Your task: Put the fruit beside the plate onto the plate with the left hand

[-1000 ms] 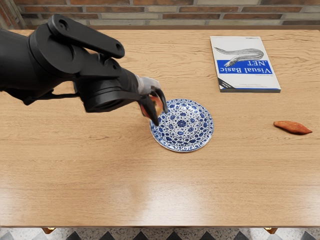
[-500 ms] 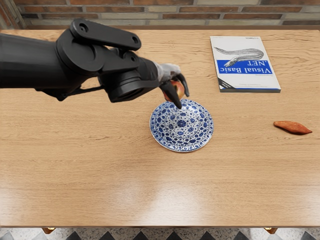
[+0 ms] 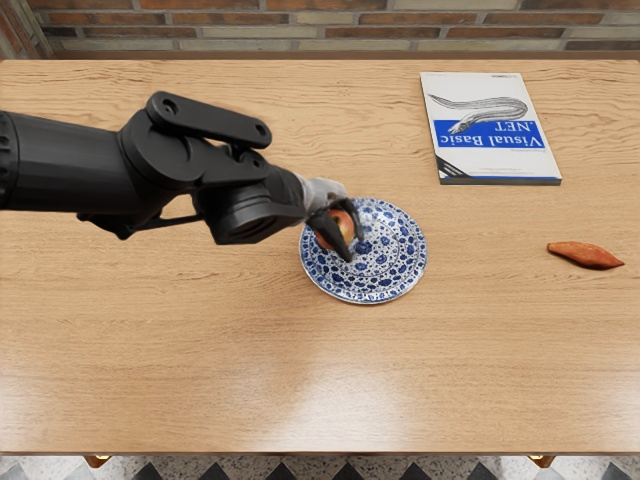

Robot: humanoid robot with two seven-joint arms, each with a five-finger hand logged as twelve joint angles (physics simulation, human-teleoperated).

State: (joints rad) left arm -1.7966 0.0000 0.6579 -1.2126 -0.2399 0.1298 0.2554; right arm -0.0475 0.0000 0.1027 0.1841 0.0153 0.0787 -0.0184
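Holding fruit (image 3: 338, 231) at plate (image 3: 388, 268), left hand (image 3: 330, 210) (book (image 3: 488, 127): "Visual Basic .NET").

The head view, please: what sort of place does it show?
Probably a simulated home or study corner: a wooden table before a brick wall, carrying a Visual Basic book and a patterned plate, where the left hand holds a fruit.

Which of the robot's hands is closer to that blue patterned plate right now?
The left. The left hand is over the left part of the plate, its fingers closed around a reddish fruit. The right hand is not in view at all.
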